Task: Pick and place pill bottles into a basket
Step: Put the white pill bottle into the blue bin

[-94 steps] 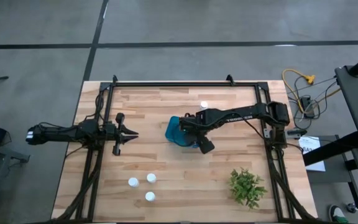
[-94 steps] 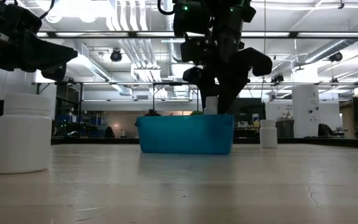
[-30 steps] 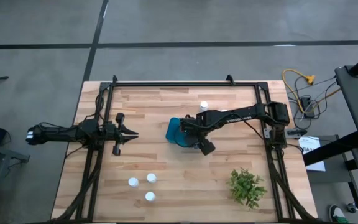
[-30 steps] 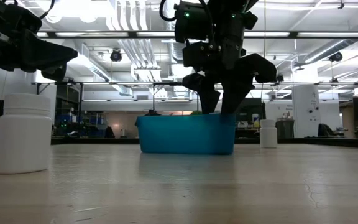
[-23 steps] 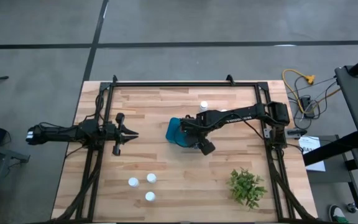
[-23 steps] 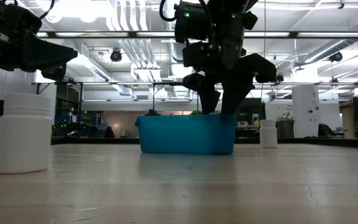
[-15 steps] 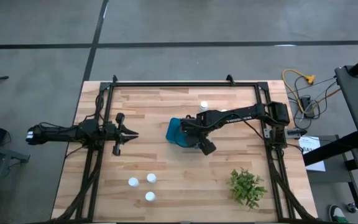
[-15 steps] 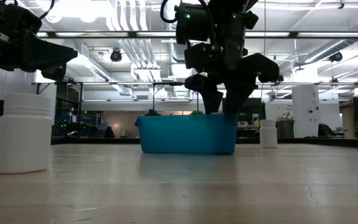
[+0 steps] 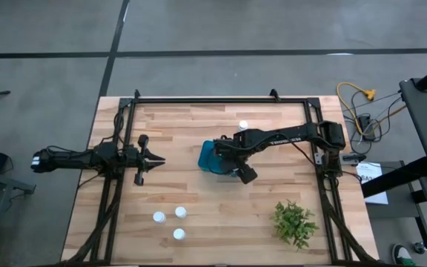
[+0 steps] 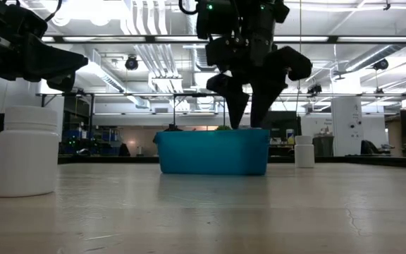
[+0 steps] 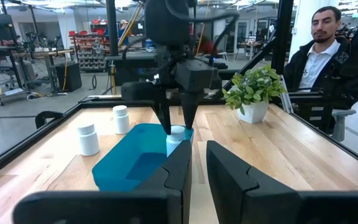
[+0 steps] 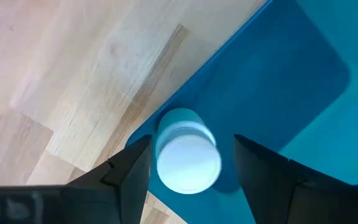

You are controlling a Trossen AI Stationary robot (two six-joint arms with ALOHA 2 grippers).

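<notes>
The teal-blue basket [image 9: 207, 157] [image 10: 213, 151] sits mid-table. One white pill bottle [image 12: 188, 155] [image 11: 177, 140] stands upright on its base in the basket's corner. My right gripper [image 9: 230, 165] [image 10: 245, 121] hangs open just above the basket, one finger [image 12: 132, 171] on each side of the bottle's cap, with gaps showing. Three bottles [image 9: 173, 221] stand near the table's front left, and two stand behind the basket. My left gripper [image 9: 158, 159] waits at the table's left, shut and empty.
A green plant [image 9: 295, 222] stands at the front right. Black frame rails [image 9: 213, 100] run along the table's far and side edges. A person [image 11: 328, 56] sits beyond the table. Bare wood lies between the basket and the front-left bottles.
My right gripper has opened a little wider over the basket. The bottle stays standing in the basket.
</notes>
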